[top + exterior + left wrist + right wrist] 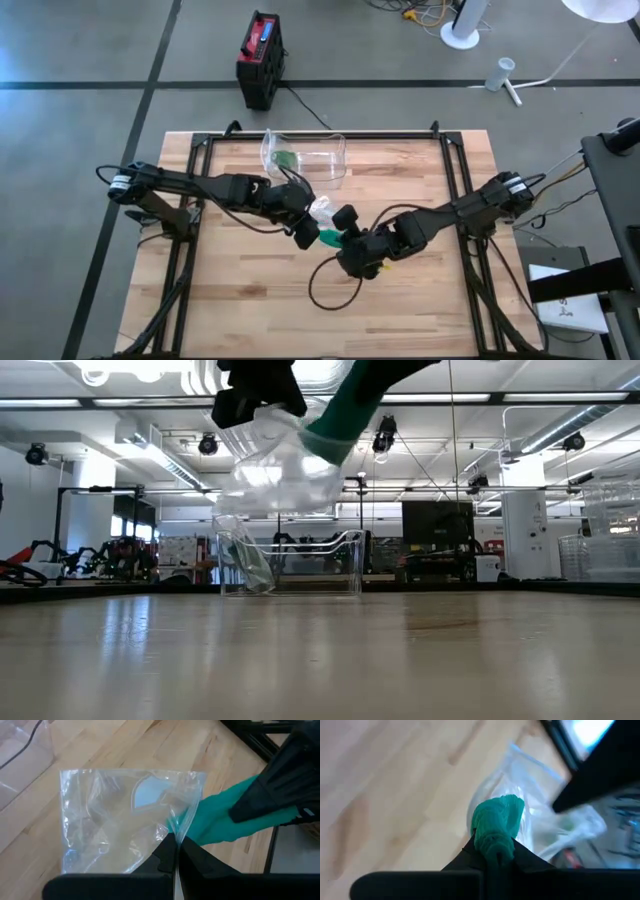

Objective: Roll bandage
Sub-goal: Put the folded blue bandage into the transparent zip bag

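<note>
a: what is the bandage (496, 827) looking like?

b: it is showing as a teal green, soft, crinkled strip, bunched into a wad at its end. it is hanging in the air above the middle of the wooden table (250, 300), not lying on the boards.

a: what is holding it?

b: the right gripper (492, 854) is pinching it, jaws closed narrow on the green cloth. the bandage's end is pointing toward the mouth of a clear plastic bag (120, 820), and from the left wrist camera the green is touching the bag's edge (186, 817).

a: and the bag?

b: the left gripper (176, 854) is gripping it, jaws pressed tight on the bag's rim. the bag is hanging crumpled and see-through, also lifted off the table, just left of the bandage.

a: how many of each am i counting?

b: one bandage, one clear bag, two grippers meeting near the table's centre. one clear plastic container (305, 157) is standing toward the far edge of the table, with something green inside it that i cannot make out. beyond the table, on the floor, one red and black box (260, 58) is sitting.
</note>
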